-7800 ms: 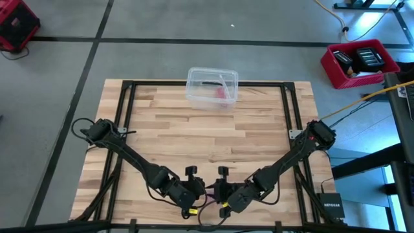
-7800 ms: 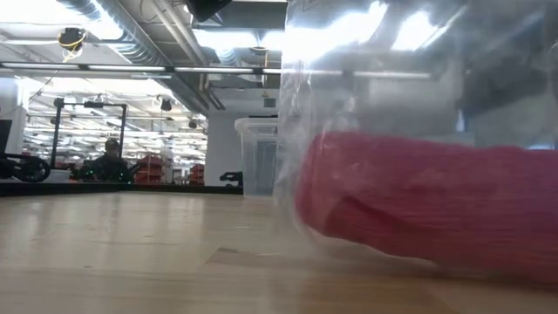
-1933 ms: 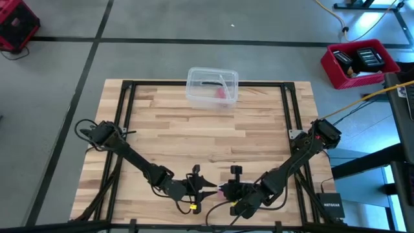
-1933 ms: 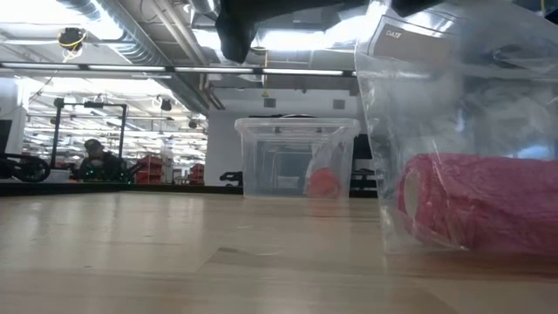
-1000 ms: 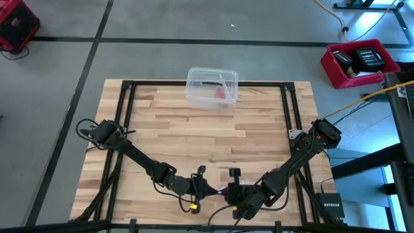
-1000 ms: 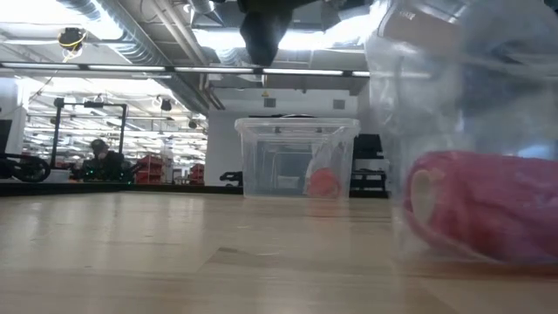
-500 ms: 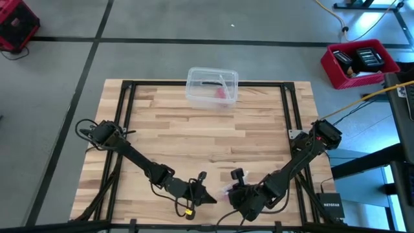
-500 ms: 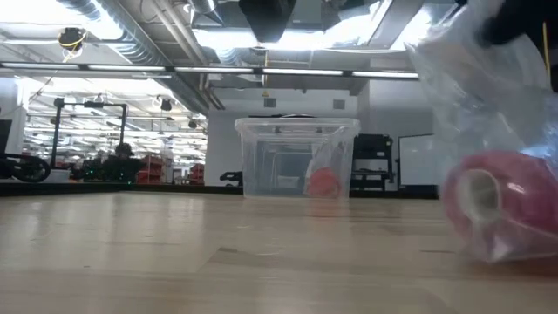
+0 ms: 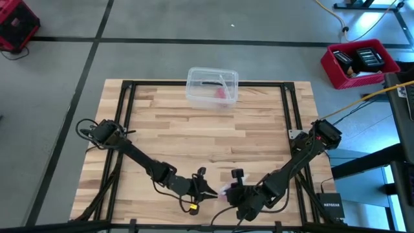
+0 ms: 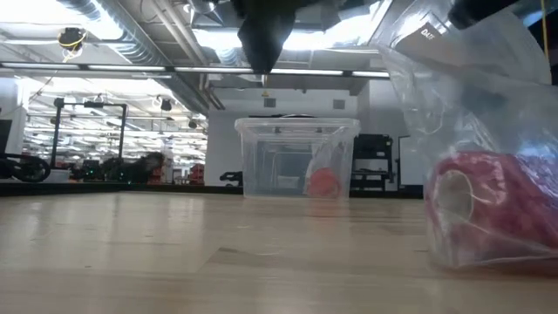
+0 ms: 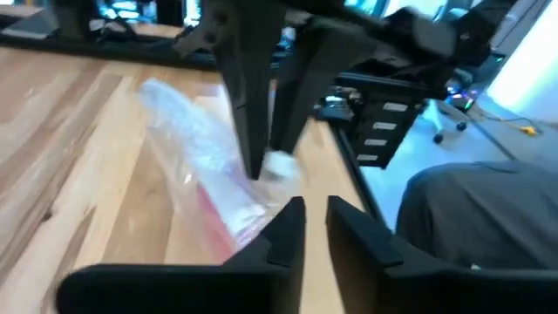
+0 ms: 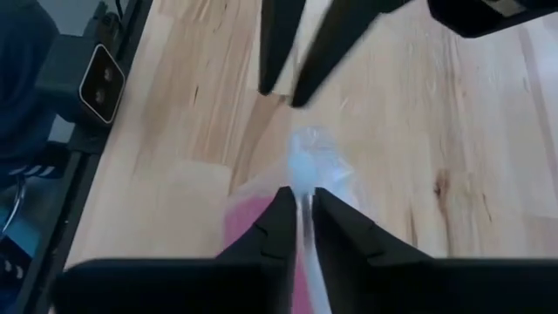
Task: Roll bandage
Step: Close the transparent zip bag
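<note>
- Since half a second ago, the clear plastic wrapper [image 10: 471,131] with the bandage [image 10: 493,196] inside has swung back from a tilt; the roll now sits low in the bag, its hollow end facing the low camera, and the bag bottom looks to rest on the table [image 9: 194,129].
- The step in hand, as I judge it, is getting the bandage out of its wrapper; no rolling can begin until the strip is free.
- The right gripper [image 12: 301,214] has its fingers nearly together, pinching the top edge of the wrapper and holding it up at the table's near edge.
- The left gripper [image 11: 305,218] points at the wrapper from the other side, its fingers a narrow slot apart; nothing shows between them, so it seems to have no grip.
- Next, the left gripper needs a fresh hold on the opposite wrapper edge to pull the mouth open.
- Both arms reach low and inward from their side mounts, their grippers nearly meeting.
- A clear plastic box [image 9: 212,87] stands at the far edge, well apart.
</note>
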